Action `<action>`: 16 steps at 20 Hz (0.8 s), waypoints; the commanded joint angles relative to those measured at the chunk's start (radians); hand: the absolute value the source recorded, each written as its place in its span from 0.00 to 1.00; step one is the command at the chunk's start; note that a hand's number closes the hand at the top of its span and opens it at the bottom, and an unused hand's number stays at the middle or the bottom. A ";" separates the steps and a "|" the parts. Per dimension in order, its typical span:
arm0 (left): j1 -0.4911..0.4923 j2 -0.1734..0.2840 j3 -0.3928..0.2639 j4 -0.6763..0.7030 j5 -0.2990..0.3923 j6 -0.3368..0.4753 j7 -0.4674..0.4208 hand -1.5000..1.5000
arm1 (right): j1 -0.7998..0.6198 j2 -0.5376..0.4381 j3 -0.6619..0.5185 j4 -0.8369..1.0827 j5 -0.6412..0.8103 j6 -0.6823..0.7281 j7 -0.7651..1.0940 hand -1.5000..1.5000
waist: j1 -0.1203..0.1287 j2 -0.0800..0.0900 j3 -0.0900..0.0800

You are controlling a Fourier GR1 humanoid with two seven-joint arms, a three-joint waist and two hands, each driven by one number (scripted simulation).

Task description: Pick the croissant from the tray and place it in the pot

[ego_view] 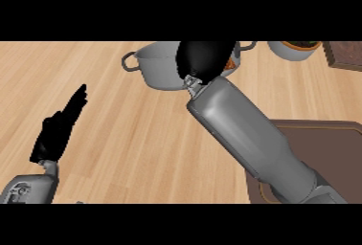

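Currently my right hand is hovering over the grey pot at the far side of the counter, my forearm crossing up from the near right; the hand is hiding most of the pot's mouth; I cannot tell whether its fingers are curled or straight from this angle. Just at the hand's right edge a sliver of orange-brown is showing, which I am judging to be the croissant; whether it is in my hand or already lying inside the pot, I cannot tell.

Handling, as judgement: a croissant should be light, soft and flaky; squeezing would be crushing it; I would be taking it across the thick middle, not by the thin tips, which would be breaking off; the crust should not be slippery.

My left hand is resting open at the near left, fingers straight and pointing up, holding nothing.

Counting: one pot, with a loop handle showing on its left side and another at its far right; one dark brown tray at the near right, partly under my forearm, nothing visible on its bare part; one croissant, as far as I am seeing; one white bowl at the far right with something dark inside; one dark brown board at the far right corner.
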 commanded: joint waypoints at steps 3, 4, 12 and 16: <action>-0.016 -0.003 0.010 0.006 -0.006 0.016 0.006 0.50 | -0.128 0.013 -0.023 0.087 0.024 -0.137 0.244 1.00 | -0.018 0.001 0.002; -0.003 -0.001 0.005 0.011 -0.009 0.010 -0.006 0.50 | -0.140 0.013 -0.042 0.129 0.043 -0.152 0.235 1.00 | -0.017 0.008 0.001; 0.022 0.009 0.030 0.015 0.002 0.010 -0.009 0.50 | -0.199 0.013 -0.089 0.246 0.043 -0.294 0.204 1.00 | -0.057 0.002 0.004; 0.025 -0.007 0.037 0.009 0.000 0.033 0.003 0.50 | -0.215 0.013 -0.124 0.355 0.045 -0.336 0.154 1.00 | -0.082 0.002 0.005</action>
